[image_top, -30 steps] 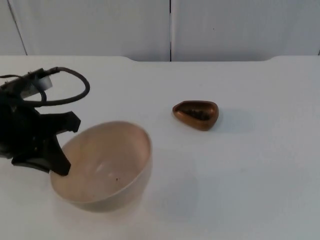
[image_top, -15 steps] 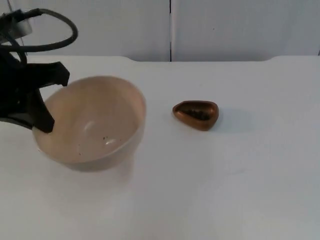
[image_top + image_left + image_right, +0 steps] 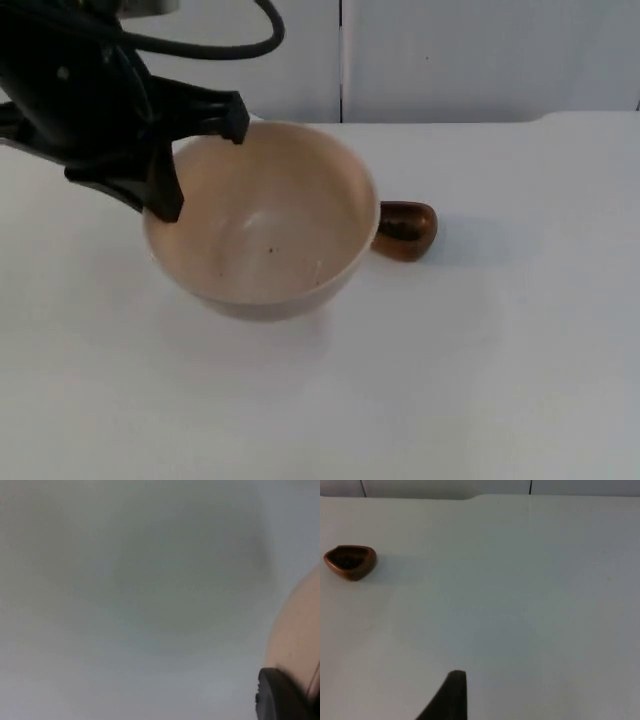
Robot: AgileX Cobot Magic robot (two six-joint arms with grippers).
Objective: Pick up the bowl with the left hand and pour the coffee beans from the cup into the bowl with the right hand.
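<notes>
**Bowl held in the air by the left arm, cup on the table**

The left gripper point(image 3: 165, 160) has its fingers point(image 3: 160, 195) clamped on the rim of the bowl point(image 3: 265, 225), at the side of the bowl nearest the left arm. Both fingers are together at the rim's left edge. In the left wrist view a black fingertip point(image 3: 280, 695) sits against the pale curve of the bowl point(image 3: 295, 645); the rest of that view cannot be made out.

The bowl is cream-coloured, held above the table point(image 3: 500, 350) with its opening tilted slightly toward the camera, and a soft shadow lies on the table beneath it. A few dark specks dot its inside.

The cup point(image 3: 408, 230) is small and copper-brown and stands on the table just beyond the bowl's right edge, partly hidden by the bowl in the top view. The right wrist view shows the cup point(image 3: 350, 562) standing alone, dark inside, well apart from the right gripper's fingertip point(image 3: 452, 695). Whether the right gripper's fingers are apart or together I cannot tell; that arm waits away from the cup.
</notes>
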